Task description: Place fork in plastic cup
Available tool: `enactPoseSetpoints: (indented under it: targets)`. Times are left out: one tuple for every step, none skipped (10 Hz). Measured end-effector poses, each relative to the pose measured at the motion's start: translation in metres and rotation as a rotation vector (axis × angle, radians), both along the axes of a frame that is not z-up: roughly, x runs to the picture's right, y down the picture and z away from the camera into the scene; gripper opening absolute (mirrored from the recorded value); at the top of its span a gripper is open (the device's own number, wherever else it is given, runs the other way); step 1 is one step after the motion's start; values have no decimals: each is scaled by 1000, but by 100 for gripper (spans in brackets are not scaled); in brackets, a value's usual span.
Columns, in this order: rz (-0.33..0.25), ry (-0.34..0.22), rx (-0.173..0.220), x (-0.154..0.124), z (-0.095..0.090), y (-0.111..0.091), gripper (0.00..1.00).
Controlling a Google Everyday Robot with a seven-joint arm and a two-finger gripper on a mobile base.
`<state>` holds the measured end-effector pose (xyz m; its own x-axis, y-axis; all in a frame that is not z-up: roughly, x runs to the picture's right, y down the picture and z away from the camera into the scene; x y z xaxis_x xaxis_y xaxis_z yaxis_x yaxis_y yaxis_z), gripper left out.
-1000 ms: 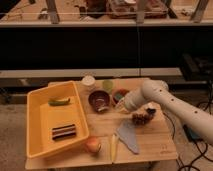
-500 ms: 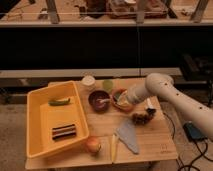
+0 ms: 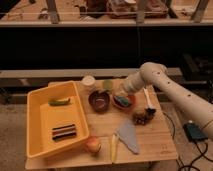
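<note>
Edging left, the hand [image 3: 119, 94] — closed — nears the plastic cup [image 3: 107, 85].

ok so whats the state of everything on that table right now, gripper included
gripper: shut, high over the orange bowl, beside the plastic cup
plastic cup: upright, no fork visible inside
fork: cannot make it out
white cup: upright
dark red bowl: upright
orange bowl: upright
yellow bin: upright, holding a green item and a dark striped item
</note>
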<state>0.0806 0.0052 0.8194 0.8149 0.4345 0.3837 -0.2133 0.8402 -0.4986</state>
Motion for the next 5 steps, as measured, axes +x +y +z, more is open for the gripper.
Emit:
enactPoseSetpoints:
  targets:
    - [13,5,-4,0,6,-6,14]
    - [31,9,-11,1,14,-11,14]
    - [48,12,-22,2,24,-16,14]
    - [55,12,-28,0,29,-20,14]
    - [61,13,-33,-4,38,-28,14]
